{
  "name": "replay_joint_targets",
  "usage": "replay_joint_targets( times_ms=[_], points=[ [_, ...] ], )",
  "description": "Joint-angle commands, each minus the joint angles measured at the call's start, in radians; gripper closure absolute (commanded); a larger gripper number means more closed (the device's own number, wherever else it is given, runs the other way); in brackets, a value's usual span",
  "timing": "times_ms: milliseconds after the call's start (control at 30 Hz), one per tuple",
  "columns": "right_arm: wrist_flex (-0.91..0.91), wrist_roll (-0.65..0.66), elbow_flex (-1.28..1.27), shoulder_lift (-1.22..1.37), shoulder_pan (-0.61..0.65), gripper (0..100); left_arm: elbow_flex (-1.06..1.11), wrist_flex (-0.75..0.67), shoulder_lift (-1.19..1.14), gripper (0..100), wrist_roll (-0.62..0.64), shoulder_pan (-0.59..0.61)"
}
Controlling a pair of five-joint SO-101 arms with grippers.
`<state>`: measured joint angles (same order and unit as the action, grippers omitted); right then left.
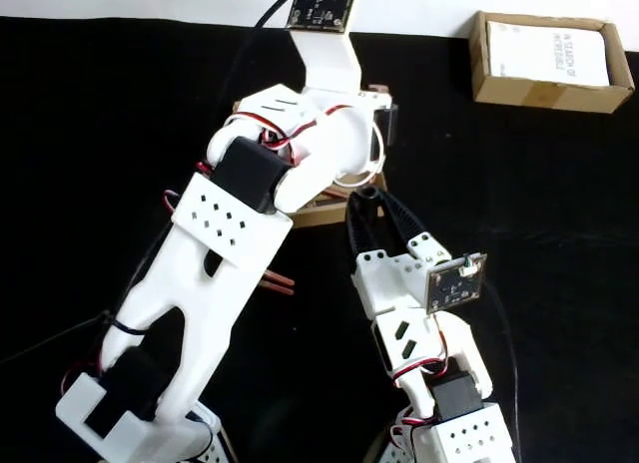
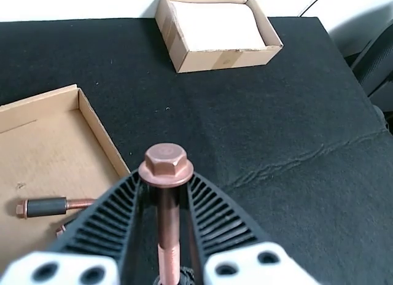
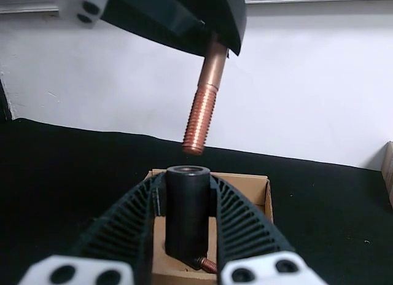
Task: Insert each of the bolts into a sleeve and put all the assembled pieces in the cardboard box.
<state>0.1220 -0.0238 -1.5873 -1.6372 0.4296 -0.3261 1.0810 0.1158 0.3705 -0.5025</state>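
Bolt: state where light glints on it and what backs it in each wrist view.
Left wrist view: the bolt head catches a highlight against the black table. Right wrist view: its lit threads stand out against the pale wall, above the dark sleeve.

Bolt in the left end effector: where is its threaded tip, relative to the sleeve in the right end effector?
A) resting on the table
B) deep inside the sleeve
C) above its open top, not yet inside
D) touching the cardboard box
C: the right wrist view shows the threaded tip of the bolt hanging above the sleeve, with a gap between them.
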Motion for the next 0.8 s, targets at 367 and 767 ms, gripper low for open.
replay_joint_targets(
  times_ms=[367,767],
  points=[
    [-0.021,0.009,0.021,-0.008,-0.054,99.2,0.045,0.081,0.008,99,0.069,-0.041],
    [-0.018,0.008,0.048,-0.002,-0.048,99.2,0.613,-0.354,0.338,99,-0.057,-0.122]
  ],
)
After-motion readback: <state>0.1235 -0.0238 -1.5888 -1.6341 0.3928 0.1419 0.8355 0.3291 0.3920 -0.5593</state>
